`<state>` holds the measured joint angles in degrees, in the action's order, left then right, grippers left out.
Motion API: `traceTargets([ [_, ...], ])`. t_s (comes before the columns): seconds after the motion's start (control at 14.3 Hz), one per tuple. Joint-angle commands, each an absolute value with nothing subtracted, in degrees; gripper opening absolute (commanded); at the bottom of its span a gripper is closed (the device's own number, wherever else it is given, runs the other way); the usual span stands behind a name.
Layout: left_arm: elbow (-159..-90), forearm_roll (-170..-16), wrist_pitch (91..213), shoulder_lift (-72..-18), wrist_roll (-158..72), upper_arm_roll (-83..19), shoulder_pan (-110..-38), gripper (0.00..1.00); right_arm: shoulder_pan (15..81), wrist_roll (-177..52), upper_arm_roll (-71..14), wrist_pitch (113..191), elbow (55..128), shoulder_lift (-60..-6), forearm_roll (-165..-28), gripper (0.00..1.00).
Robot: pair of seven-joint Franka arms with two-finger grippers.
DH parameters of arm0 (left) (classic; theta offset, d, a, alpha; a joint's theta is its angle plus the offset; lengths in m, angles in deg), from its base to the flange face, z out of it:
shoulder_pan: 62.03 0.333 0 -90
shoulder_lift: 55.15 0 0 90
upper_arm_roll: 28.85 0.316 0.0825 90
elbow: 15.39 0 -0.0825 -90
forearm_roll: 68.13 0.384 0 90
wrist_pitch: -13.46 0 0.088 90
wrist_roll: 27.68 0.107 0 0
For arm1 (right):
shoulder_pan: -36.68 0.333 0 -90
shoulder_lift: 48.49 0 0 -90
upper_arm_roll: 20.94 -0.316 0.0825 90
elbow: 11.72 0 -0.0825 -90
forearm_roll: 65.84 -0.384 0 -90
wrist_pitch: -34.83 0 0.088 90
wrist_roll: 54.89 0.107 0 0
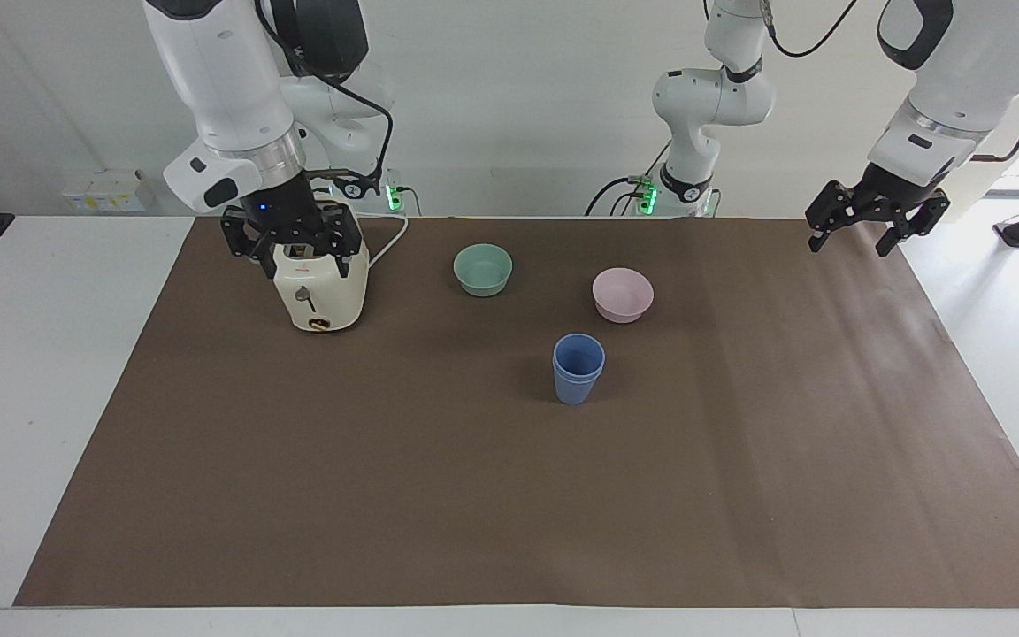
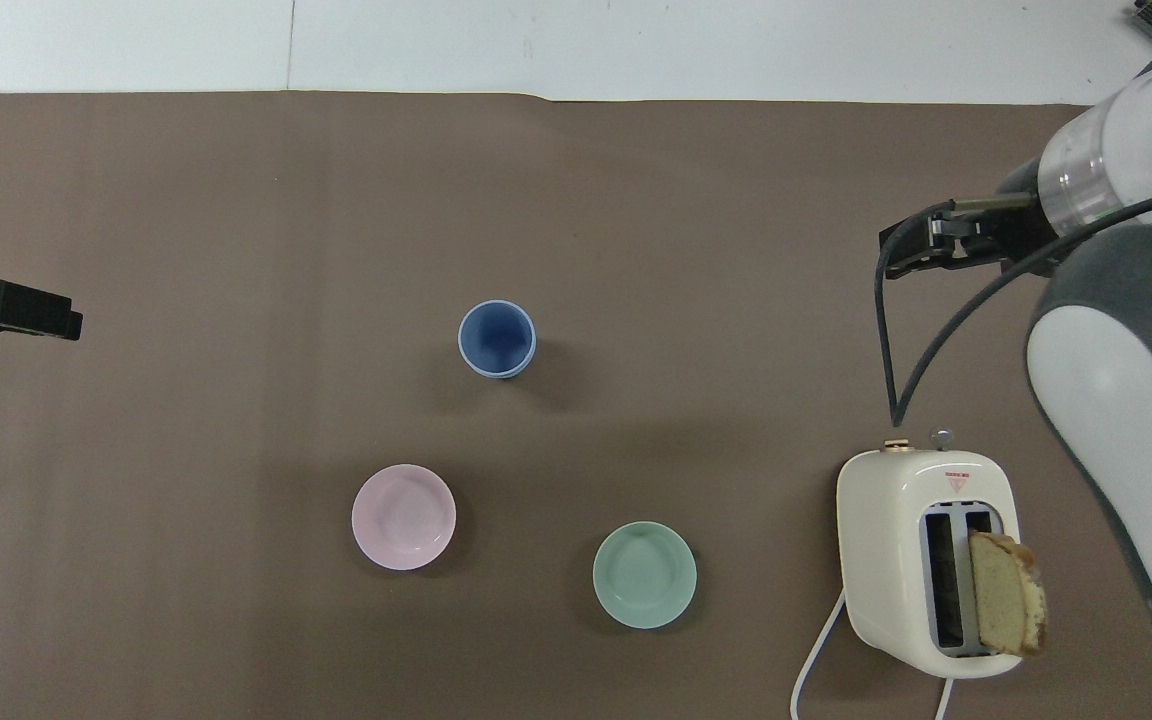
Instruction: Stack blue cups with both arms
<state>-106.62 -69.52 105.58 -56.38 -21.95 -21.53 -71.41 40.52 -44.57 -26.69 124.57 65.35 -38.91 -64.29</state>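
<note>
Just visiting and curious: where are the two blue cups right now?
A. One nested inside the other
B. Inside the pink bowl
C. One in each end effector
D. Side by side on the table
A: the blue cups stand nested as one stack on the brown mat, no end effector touching them.

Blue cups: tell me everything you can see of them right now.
The blue cups are two matte periwinkle tumblers, plastic by the look, tapered and without handles. One is nested inside the other, with both rims showing as a double edge. The stack stands upright, mouth up and empty, on the brown mat, farther from the robots than the pink bowl. Nothing touches it but the mat.
</note>
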Motion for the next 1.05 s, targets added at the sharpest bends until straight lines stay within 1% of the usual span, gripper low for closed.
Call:
traceTargets([
  [0.0,-106.09,-69.01,104.95,-56.64,-21.53,-21.73,-71.26,1.0,38.18,-44.79,-27.44,124.39,67.29,-41.37,-63.38,1.0],
  [0.14,-106.09,-69.01,104.95,-56.73,-21.53,-21.73,-71.26,1.0,37.74,-44.52,-27.35,124.22,67.64,-41.63,-63.29,1.0],
  [0.35,-106.18,-69.01,104.95,-56.73,-21.44,-21.73,-71.26,1.0,34.49,-44.87,-27.44,122.99,68.6,-42.43,-64.52,1.0],
  [0.49,-106.18,-69.01,104.95,-56.73,-21.44,-21.73,-71.26,1.0,33.43,-45.48,-27.44,121.41,70.18,-43.57,-64.96,1.0],
  [0.63,-106.18,-69.01,104.87,-56.73,-21.44,-21.73,-71.26,1.0,33.25,-45.92,-27.36,121.32,71.68,-44.53,-64.88,1.0],
  [0.98,-106.26,-69.01,104.51,-56.82,-21.35,-21.73,-71.26,1.0,33.17,-47.86,-27.35,121.32,71.42,-44.54,-64.79,1.0],
])
